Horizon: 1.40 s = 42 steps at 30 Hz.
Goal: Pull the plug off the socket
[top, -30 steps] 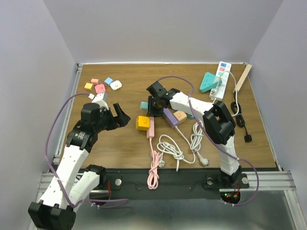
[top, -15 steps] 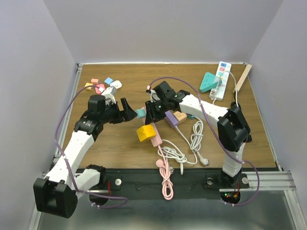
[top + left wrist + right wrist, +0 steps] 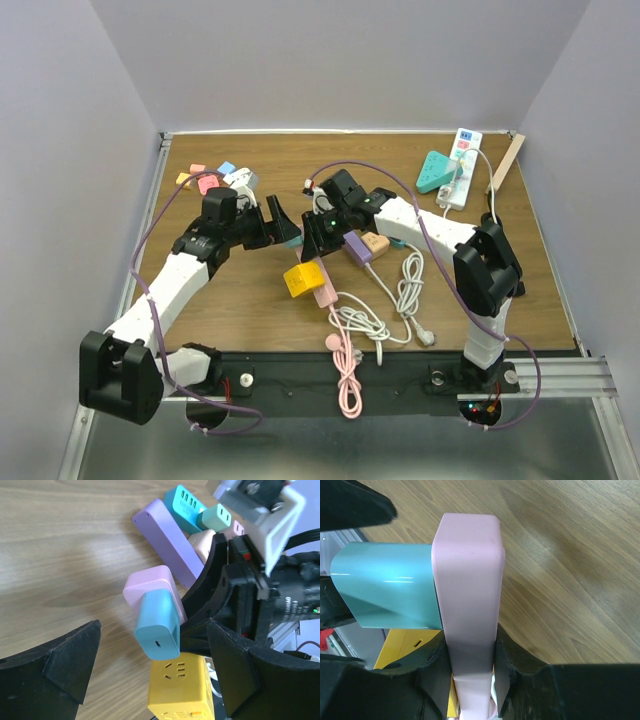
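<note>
loosely, plug (image 3: pixel 157 630) sits inside left gripper (image 3: pixel 153 626)

Long pink plastic socket bar (image 3: pixel 470 580) with round corners, shiny teal block plug (image 3: pixel 385 592) pushed into its flat side

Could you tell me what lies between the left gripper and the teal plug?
Nothing does. In the left wrist view the teal plug shows right between the fingers of the open left gripper, with the pink bar, a yellow block and bare wooden table behind it.
</note>
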Each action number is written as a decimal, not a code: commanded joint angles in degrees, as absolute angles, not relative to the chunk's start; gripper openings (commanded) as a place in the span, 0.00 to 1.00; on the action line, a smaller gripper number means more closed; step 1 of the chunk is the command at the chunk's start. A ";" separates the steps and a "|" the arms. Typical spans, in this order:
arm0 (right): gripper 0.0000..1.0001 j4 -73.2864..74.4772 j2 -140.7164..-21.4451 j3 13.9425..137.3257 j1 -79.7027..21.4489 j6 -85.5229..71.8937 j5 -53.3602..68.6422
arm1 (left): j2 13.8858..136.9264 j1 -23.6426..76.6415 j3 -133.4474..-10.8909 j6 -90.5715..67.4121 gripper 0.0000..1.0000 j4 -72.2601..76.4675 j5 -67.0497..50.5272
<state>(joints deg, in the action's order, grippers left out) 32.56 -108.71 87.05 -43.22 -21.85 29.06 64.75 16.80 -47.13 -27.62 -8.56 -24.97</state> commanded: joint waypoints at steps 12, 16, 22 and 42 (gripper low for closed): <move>0.00 28.83 -105.30 91.14 -44.30 -23.73 32.87 | 68.38 20.04 -49.66 -31.11 0.56 -5.45 -21.53; 0.01 28.39 -104.86 90.97 -44.56 -23.99 33.58 | 69.61 20.56 -50.01 -31.11 0.42 -4.92 -21.71; 0.01 28.56 -106.16 90.27 -44.47 -28.03 27.10 | 68.56 21.09 -51.75 -29.37 0.00 -8.15 -19.53; 0.01 27.95 -111.36 84.46 -34.54 -37.09 21.97 | 57.65 4.58 -62.31 -18.46 0.00 -21.62 -17.85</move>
<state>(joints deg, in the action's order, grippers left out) 29.95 -114.17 82.78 -33.41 -37.95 21.87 57.19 7.57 -59.70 -21.63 -21.93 -17.41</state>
